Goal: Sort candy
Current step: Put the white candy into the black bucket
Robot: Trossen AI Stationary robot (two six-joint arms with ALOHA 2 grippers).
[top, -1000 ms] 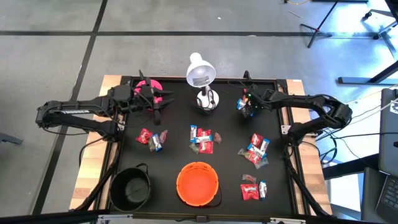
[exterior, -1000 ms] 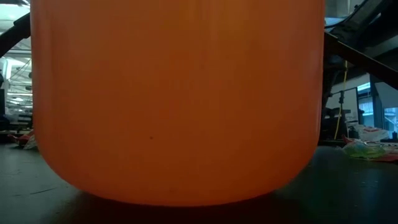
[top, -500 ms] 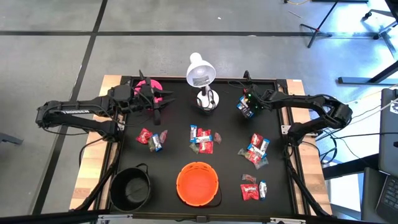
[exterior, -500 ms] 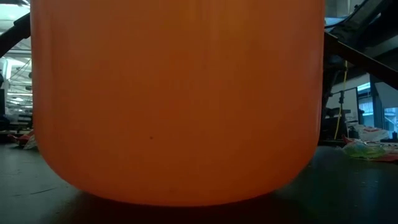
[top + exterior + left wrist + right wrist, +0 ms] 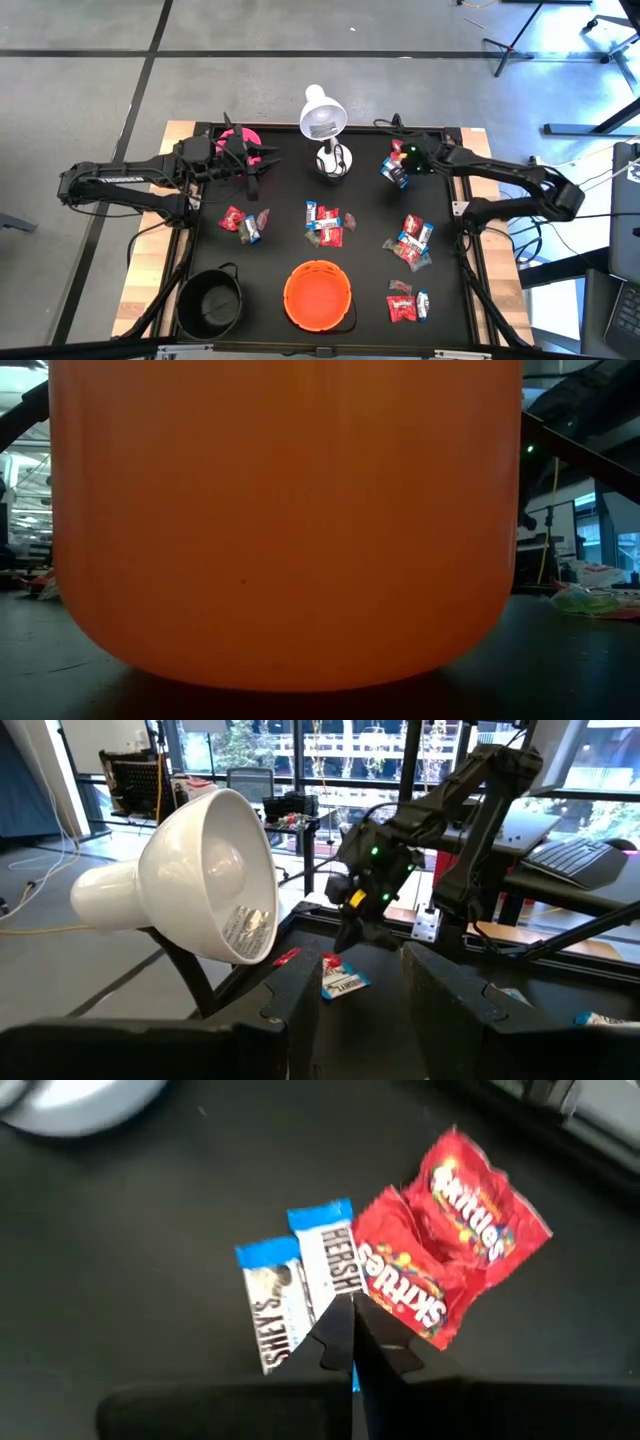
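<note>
Red, blue and silver foil sweets, nothing in hand: the right claw (image 5: 350,1342) is shut and empty, drawn back above the pile of candy (image 5: 400,1270) beside the white desk lamp (image 5: 322,118), its forearm swung out straighter than a second ago. From the right wrist, the dark tips meet above the lower edge of a blue-and-white wrapped bar (image 5: 330,1265), with two red crinkled packets (image 5: 470,1210) touching it.

Significance: judged an empty claw clear of the pile. No lift is evident, since the sweets lie flat on the black desk (image 5: 280,200).

Other stock: further candy clusters lie on the lamp's near side, toward the orange ribbed bowl (image 5: 319,295). A black pot (image 5: 210,304) sits well to that bowl's left.

Left claw (image 5: 350,1005): parked on the lamp's other side by a pink cup (image 5: 240,140), fingers apart, nothing between them.

Not legible:
- The low view, almost wholly blocked by the orange bowl's wall.
- Bowl and pot contents.
</note>
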